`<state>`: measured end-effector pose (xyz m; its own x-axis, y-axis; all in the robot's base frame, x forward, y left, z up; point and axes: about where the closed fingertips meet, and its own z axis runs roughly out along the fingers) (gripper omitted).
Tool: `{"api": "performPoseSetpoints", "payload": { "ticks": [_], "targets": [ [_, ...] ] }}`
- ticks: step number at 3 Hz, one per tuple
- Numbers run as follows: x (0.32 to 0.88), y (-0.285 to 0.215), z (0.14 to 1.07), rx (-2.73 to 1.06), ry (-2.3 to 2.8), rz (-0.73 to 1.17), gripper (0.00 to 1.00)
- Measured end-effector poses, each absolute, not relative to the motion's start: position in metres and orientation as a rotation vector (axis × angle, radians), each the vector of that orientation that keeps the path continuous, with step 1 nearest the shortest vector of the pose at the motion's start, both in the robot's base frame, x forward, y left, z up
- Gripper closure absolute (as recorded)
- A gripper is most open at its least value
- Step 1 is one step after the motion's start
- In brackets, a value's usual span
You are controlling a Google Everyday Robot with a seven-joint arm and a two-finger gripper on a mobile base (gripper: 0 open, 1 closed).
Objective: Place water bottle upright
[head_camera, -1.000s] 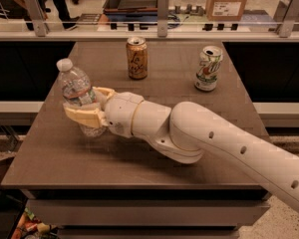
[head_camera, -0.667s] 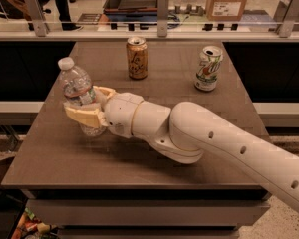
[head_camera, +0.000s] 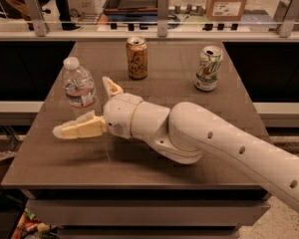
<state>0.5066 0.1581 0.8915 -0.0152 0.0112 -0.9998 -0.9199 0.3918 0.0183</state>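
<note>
The water bottle (head_camera: 78,87) stands upright on the left part of the brown table (head_camera: 154,153). It is clear and ribbed, with a white cap and a white-blue label. My gripper (head_camera: 81,106) is open right beside it. One cream finger (head_camera: 78,128) lies in front of and below the bottle, and the other finger (head_camera: 111,87) points up to the bottle's right. The fingers are spread wide and do not clamp the bottle.
A gold-brown can (head_camera: 137,58) stands at the back centre of the table. A green-white can (head_camera: 208,68) stands at the back right. My white arm (head_camera: 214,143) crosses the table from the lower right. A glass railing (head_camera: 162,14) runs behind the table.
The fingers, which were shut around the bottle's lower part, have spread apart. The bottle now stands free and upright in about the same spot.
</note>
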Motion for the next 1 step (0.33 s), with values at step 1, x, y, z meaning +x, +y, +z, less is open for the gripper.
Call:
{"api": "performPoseSetpoints", "payload": {
  "ticks": [1],
  "targets": [
    [0.5066,0.1581,0.8915,-0.894,1.38,0.923,0.0]
  ]
}}
